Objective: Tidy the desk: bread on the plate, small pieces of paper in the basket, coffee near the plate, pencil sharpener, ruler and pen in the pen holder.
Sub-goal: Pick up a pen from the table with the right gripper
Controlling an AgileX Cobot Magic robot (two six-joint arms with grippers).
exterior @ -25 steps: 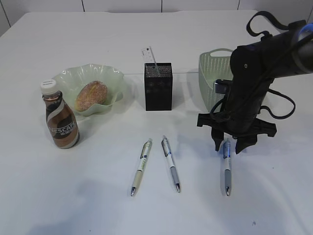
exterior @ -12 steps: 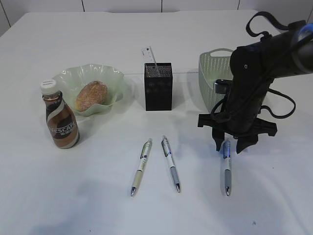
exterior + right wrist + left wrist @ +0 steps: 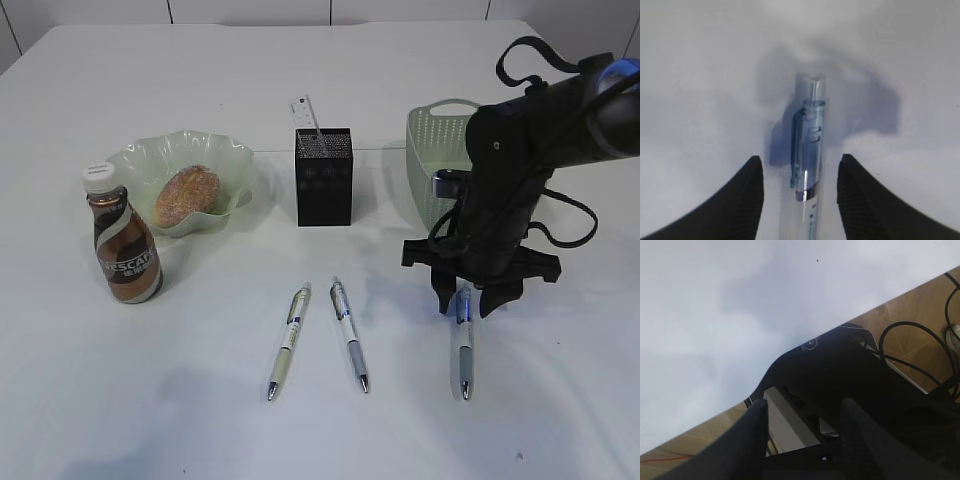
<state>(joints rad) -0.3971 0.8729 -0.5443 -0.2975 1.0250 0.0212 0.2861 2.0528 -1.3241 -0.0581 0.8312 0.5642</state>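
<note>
Our right gripper (image 3: 799, 187) is open, with one finger (image 3: 742, 192) on each side of the blue pen (image 3: 807, 145) — it holds nothing yet. The pen lies flat on the table (image 3: 560, 400), and its clear top end sits right between the fingers. Two more pens (image 3: 345, 332) lie to the left, and a ruler (image 3: 303, 110) stands in the black holder (image 3: 323, 176).

We think the pen is light, hard and smooth. It could roll or slip, so we should pinch it across the middle of the clip end and squeeze gently.

The table is white and flat, with lots of room around the pen. The basket (image 3: 430, 150) is just behind our arm — we should lift clear of it. Our left gripper (image 3: 800, 440) is open, holds nothing, and waits off the table edge.
</note>
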